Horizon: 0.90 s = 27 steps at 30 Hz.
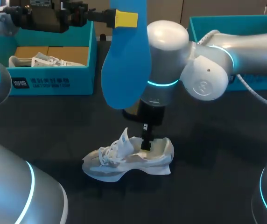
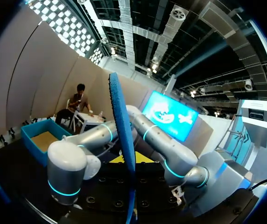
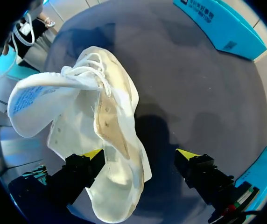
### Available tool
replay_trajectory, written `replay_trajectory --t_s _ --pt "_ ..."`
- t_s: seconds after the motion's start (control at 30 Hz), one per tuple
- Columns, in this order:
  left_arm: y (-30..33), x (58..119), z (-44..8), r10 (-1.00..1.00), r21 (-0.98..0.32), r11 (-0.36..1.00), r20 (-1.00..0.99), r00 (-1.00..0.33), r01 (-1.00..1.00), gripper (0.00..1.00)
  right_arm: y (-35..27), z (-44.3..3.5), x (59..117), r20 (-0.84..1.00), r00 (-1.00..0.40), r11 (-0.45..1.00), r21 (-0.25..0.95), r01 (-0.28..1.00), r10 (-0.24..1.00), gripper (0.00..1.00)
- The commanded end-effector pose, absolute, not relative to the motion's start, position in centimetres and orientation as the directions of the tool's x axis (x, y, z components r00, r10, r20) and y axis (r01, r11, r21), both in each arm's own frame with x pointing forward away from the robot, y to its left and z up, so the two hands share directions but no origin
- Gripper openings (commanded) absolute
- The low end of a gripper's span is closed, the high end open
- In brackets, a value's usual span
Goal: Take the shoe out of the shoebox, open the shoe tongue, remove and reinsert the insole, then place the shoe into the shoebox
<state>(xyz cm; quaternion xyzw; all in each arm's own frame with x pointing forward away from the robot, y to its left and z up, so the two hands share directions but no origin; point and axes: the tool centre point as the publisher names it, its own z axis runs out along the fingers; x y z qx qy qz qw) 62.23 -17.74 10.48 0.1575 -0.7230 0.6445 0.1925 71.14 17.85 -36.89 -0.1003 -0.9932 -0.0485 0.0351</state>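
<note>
Your left gripper (image 1: 124,19) is clamping the flat blue foam insole (image 1: 124,65) aloft, partly masking your right arm (image 1: 208,74). Your right gripper (image 3: 140,156) is standing wide at the white mesh sneaker (image 1: 129,158) heel, near the teal cardboard shoebox (image 1: 54,79).

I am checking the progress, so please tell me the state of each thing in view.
insole: out of the shoe, held up by left gripper
shoe: standing on table, tongue open
right gripper: open, at the shoe's heel
shoebox: open, another shoe inside
</note>
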Motion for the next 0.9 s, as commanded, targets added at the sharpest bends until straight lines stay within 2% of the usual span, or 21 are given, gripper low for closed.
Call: replay_trajectory --t_s 0.03,0.17,0.23,0.27,0.33,0.4,0.9 --pt "-17.8 62.3 10.5 0.02 -0.871 0.121 0.482 -0.876 -0.476 0.0 18.1 -37.9 71.0 0.082 -0.981 0.979 0.091 0.184 0.177 1.0" --pt "-17.8 62.3 10.5 0.02 -0.871 0.121 0.482 -0.876 -0.476 0.0 18.1 -38.5 70.8 0.089 -0.984 0.984 0.081 0.159 0.152 1.0" --pt "-17.8 62.3 10.5 0.02 -0.871 0.121 0.482 -0.876 -0.476 0.0 18.2 -38.8 70.7 0.094 -0.985 0.986 0.066 0.151 0.145 0.93" --pt "-17.8 62.3 10.5 0.02 -0.871 0.121 0.482 -0.876 -0.476 0.0 18.2 -38.9 70.7 0.095 -0.986 0.987 0.068 0.146 0.139 0.85" --pt "-17.8 62.3 10.5 0.02 -0.871 0.121 0.482 -0.876 -0.476 0.0 18.2 -39.0 70.7 0.097 -0.986 0.987 0.067 0.143 0.136 0.46" --pt "-17.8 62.3 10.5 0.02 -0.871 0.121 0.482 -0.876 -0.476 0.0 18.2 -39.0 70.7 0.097 -0.987 0.988 0.068 0.139 0.132 0.0" --pt "-17.8 62.3 10.5 0.02 -0.871 0.121 0.482 -0.876 -0.476 0.0 18.3 -37.7 69.3 0.105 -0.987 0.988 0.075 0.134 0.126 0.0"
